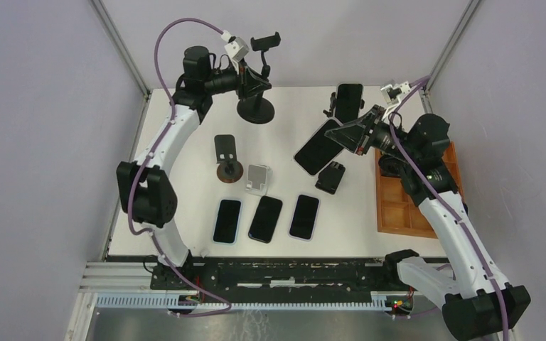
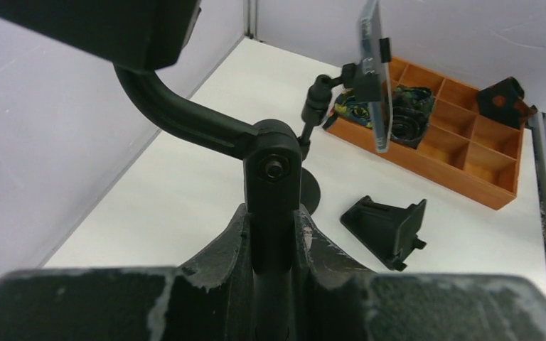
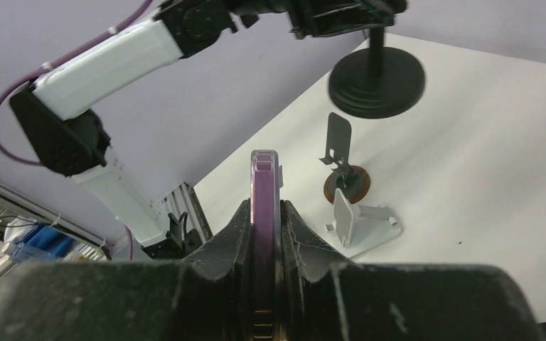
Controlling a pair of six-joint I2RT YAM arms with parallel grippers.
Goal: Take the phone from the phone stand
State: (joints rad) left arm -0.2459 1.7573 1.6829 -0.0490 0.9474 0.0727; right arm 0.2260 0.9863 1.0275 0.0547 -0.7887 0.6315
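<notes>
My left gripper [image 1: 247, 77] is shut on the upright post of a black clamp phone stand [image 1: 256, 108] at the back of the table. In the left wrist view the post [image 2: 274, 177] sits between the closed fingers [image 2: 224, 245]. The stand's clamp [image 1: 265, 42] is empty. My right gripper [image 1: 348, 136] is shut on a phone [image 1: 320, 151] with a dark screen and purple edge, held tilted above the table, right of the stand and apart from it. The right wrist view shows the phone's purple edge [image 3: 264, 206] pinched between the fingers.
A second clamp stand holds another phone [image 1: 348, 101] at the back right. Three phones [image 1: 265, 218] lie in a row near the front. A black stand on a brown disc [image 1: 226, 160], a white stand [image 1: 258, 177] and a black wedge stand [image 1: 330, 176] stand mid-table. An orange tray [image 1: 386, 206] is at the right.
</notes>
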